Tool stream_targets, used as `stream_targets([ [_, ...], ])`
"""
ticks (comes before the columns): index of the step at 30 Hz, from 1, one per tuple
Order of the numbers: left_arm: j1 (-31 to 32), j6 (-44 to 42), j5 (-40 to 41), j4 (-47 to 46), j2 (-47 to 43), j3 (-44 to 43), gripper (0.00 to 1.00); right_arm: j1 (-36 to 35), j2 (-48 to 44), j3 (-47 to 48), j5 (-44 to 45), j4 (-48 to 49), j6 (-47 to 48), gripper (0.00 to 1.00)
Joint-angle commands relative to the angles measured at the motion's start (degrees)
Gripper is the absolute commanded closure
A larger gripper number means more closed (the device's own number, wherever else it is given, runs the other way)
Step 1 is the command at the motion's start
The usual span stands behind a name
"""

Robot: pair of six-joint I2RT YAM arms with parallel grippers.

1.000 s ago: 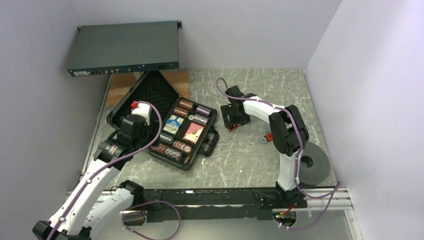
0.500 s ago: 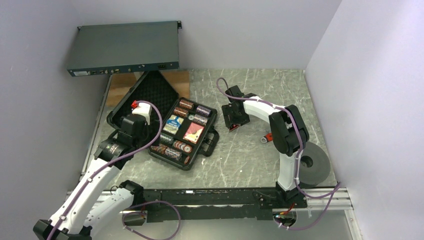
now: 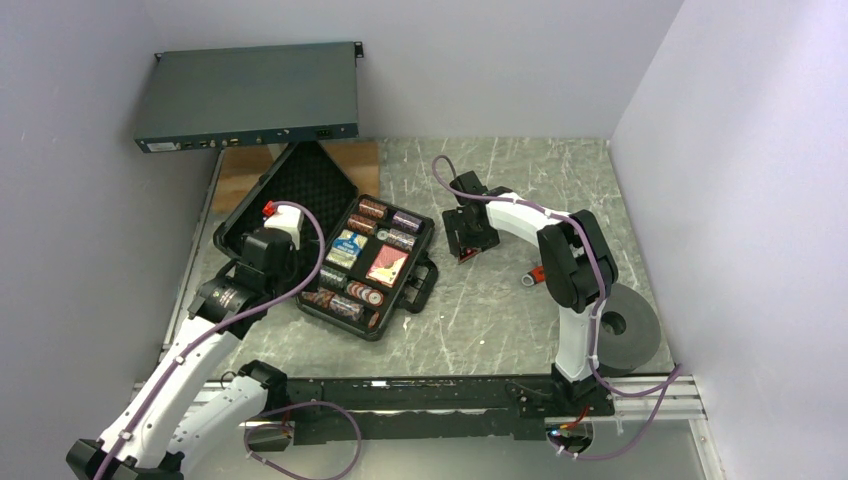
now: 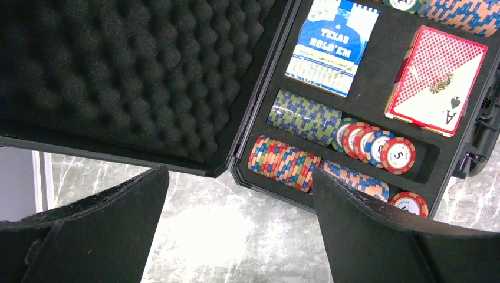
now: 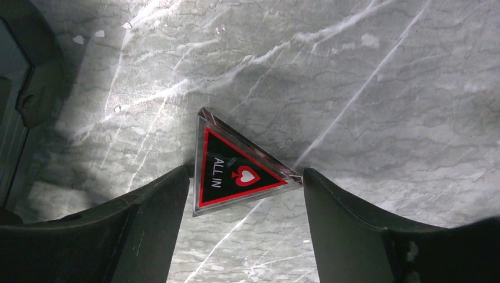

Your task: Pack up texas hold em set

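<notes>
The black case (image 4: 377, 88) is lying open on the left part of the worktop (image 3: 520, 190), its foam-lined lid (image 3: 305, 185) leaning back toward the far left. Inside, rolls of striped chips (image 4: 303, 117) are sitting in their slots beside the blue card box (image 4: 333, 47) and the red card box (image 4: 436, 76), with a few loose chips (image 4: 377, 150) leaning in one groove. The left hand (image 4: 239, 171) is hovering over the case's near-left corner, released, jaws spread wide with nothing between them. To the right of the case, the right hand (image 5: 246, 171) is reaching down at the worktop, its fingers (image 5: 147, 218) bracketing a black-and-red "ALL IN" triangle (image 5: 236, 174) and appearing to touch it on both sides; whether they are squeezing it I cannot tell.
</notes>
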State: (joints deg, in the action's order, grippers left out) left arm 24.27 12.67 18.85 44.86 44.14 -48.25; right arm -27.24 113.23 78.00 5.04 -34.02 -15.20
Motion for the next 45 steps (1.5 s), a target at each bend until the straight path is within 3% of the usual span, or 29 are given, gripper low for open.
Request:
stream_targets([
  [1,-0.4,-1.0,-0.7,-1.4,0.2,-1.2,0.02,0.2,-0.2,0.5,0.8,0.2,-0.6,0.28],
  [12,-0.5,-1.0,-0.6,-1.4,0.2,-1.2,0.03,0.2,-0.5,0.7,0.6,-0.5,-0.5,0.52],
  [24,-0.5,-1.0,-0.5,-1.4,0.2,-1.2,0.03,0.2,-5.2,-0.2,1.6,-1.2,-2.1,0.64],
  [32,-0.5,-1.0,-0.5,-1.4,0.3,-1.2,0.03,0.2,-8.4,-1.7,0.1,-1.1,-3.1,0.99],
  [45,-0.5,-0.9,-0.5,-1.3,0.2,-1.4,0.03,0.2,-17.5,-6.7,-2.9,1.0,-7.2,1.0],
])
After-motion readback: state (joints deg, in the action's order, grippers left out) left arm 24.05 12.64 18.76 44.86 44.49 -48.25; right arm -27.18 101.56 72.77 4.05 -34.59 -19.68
